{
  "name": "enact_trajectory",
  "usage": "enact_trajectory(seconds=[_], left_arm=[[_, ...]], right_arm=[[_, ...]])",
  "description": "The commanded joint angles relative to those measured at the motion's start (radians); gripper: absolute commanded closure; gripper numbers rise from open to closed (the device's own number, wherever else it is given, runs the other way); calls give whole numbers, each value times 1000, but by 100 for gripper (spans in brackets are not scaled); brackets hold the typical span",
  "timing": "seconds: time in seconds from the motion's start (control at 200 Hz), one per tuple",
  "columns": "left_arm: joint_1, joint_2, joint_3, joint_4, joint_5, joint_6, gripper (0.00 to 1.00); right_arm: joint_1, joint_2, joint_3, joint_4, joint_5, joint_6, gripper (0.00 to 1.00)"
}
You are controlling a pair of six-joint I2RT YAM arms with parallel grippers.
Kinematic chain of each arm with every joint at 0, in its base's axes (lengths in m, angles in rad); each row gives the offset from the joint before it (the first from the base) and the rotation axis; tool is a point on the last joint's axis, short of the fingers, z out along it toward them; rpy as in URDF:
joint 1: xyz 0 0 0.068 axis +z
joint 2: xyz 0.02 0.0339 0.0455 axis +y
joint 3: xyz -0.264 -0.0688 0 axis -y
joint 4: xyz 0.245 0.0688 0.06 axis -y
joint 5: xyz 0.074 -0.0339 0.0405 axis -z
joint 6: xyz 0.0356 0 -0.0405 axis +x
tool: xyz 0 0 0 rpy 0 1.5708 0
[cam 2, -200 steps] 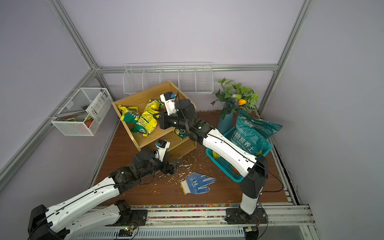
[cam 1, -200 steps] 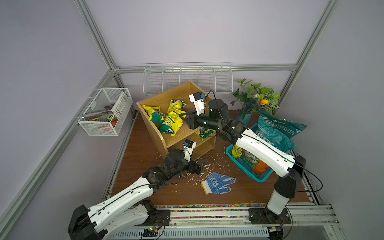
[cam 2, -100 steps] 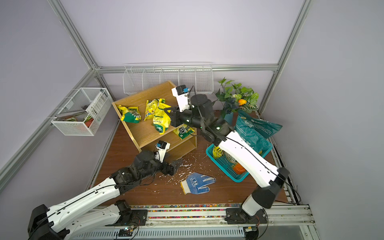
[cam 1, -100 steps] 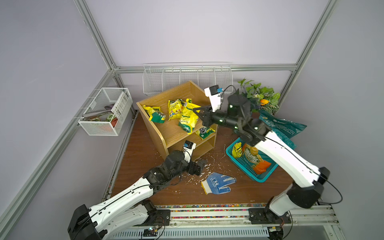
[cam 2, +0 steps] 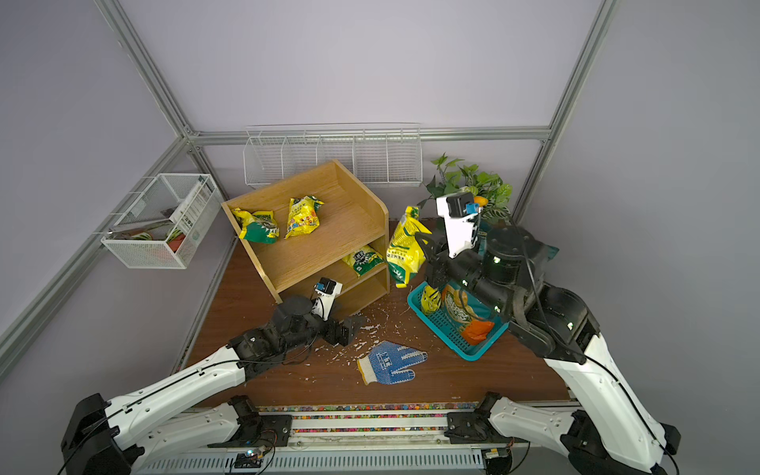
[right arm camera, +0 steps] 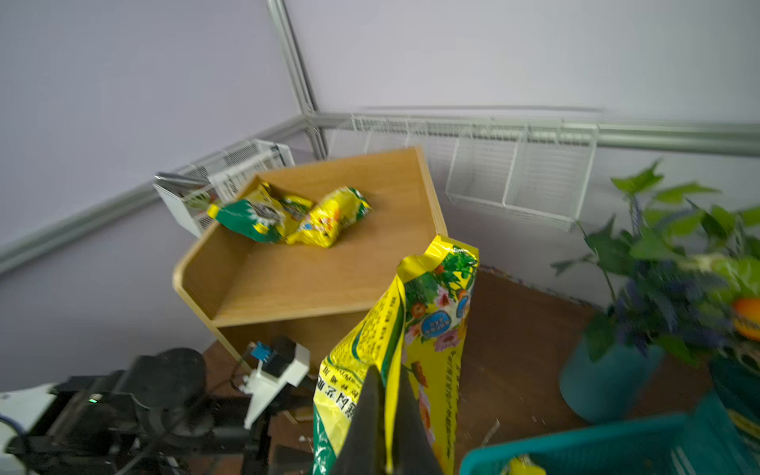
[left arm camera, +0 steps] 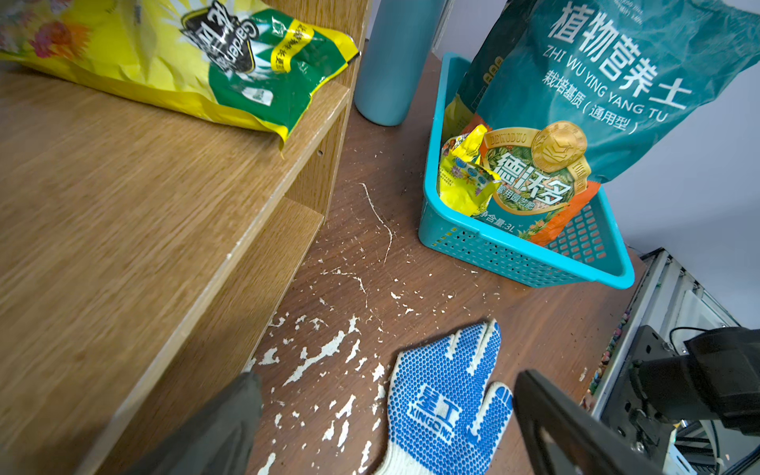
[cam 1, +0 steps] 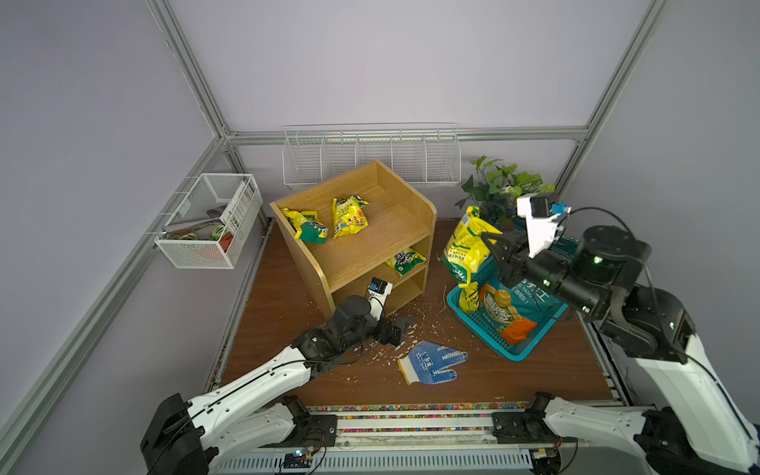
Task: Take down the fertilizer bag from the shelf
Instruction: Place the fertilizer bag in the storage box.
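Observation:
The fertilizer bag (cam 1: 466, 246) (cam 2: 403, 251) (right arm camera: 427, 325), yellow and green, hangs in the air to the right of the shelf, above the left end of a teal basket. My right gripper (cam 1: 493, 251) (cam 2: 427, 249) (right arm camera: 386, 386) is shut on the bag's edge. The oak shelf (cam 1: 370, 246) (cam 2: 325, 246) (right arm camera: 312, 288) holds two yellow-green bags (cam 1: 306, 224) (cam 1: 348, 210) on top and one (cam 1: 405, 261) on the middle tier. My left gripper (cam 1: 401, 329) (cam 2: 349, 329) (left arm camera: 386, 415) is held open and empty above the table by the shelf's front corner.
The teal basket (cam 1: 481, 329) (left arm camera: 514, 255) holds a large teal soil bag (left arm camera: 617, 82) and a small yellow packet. A blue dotted glove (cam 1: 432, 362) (left arm camera: 444, 403) lies near the front. A potted plant (cam 1: 501, 189) stands at the back right. White wire baskets (cam 1: 370, 156) (cam 1: 205, 222) hang on the walls.
My right gripper has carried the fertilizer bag off the shelf top and to the right, out over the teal basket. The left arm has not moved.

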Motion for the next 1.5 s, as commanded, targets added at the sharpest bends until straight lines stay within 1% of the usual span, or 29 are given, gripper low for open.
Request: enact_trajectory(seconds=[0.0,0.165,0.3,0.45,0.55,0.66,0.79,0.865,0.93,1.05,1.105,1.255,1.375,1.495], left_arm=[[-4,19,36,22,25,13,0],[-4,44,63,21,37,20,0],[-4,44,64,25,37,17,0],[-4,49,61,26,38,14,0],[-4,45,59,24,37,13,0],[-4,40,56,25,34,16,0],[-4,43,49,31,37,15,0],[-4,45,49,36,40,11,0],[-4,43,49,37,42,10,0],[-4,37,47,36,42,11,0],[-4,33,46,34,40,10,0],[-4,15,36,27,33,8,0],[-4,-2,18,27,24,2,0],[-4,-5,12,26,20,-4,0]], right_arm=[[1,-48,-88,-123,130,49,100],[1,-92,-178,-245,243,120,100],[1,-113,-182,-355,362,224,100],[1,-172,-219,-381,477,295,100],[1,-183,-227,-413,486,323,100],[0,-180,-209,-504,505,360,100],[-1,-214,-224,-579,607,397,100],[-12,-244,-260,-574,671,394,100],[-44,-268,-292,-540,689,364,100],[-154,-281,-345,-447,639,280,100],[-223,-276,-370,-408,597,237,100],[-490,-244,-428,-298,357,158,100],[-667,-232,-469,-209,206,126,100],[-811,-214,-496,-142,71,125,100]])
